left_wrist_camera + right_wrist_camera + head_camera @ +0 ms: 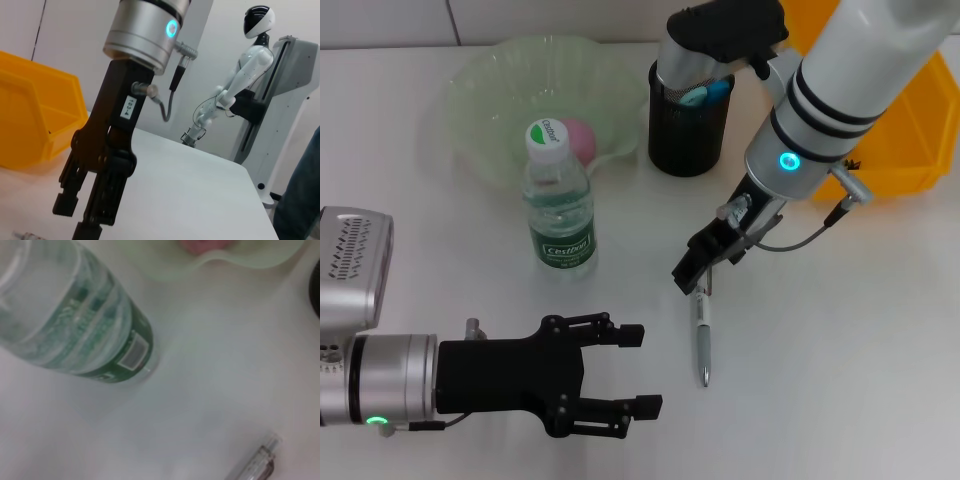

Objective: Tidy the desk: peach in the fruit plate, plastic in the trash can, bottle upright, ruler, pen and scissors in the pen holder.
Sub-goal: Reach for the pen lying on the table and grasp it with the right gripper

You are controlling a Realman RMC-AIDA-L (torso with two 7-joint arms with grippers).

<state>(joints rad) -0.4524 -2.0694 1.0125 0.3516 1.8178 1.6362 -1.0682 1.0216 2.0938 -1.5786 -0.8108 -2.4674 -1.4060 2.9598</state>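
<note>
While the pen (703, 340) lies flat on the white desk (860, 360) at lower centre of the head view, the right gripper (692, 275) hangs just over its upper end, jaws apart, gripping nothing. Lower left, the left gripper (635, 372) waits with its fingers spread. The bottle (558, 210) stands upright below the fruit plate (480, 110), where the peach (582, 136) rests.

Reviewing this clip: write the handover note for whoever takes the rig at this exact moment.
Right hand: low over the pen's upper end, fingers open; nothing grasped.
Left hand: open, empty, hovering at the desk's near edge.
Done: bottle upright; peach in the fruit plate; some items already stand in the pen holder.
Left: pen lies flat on the desk and needs to go into the pen holder.
No loose plastic in view.
</note>
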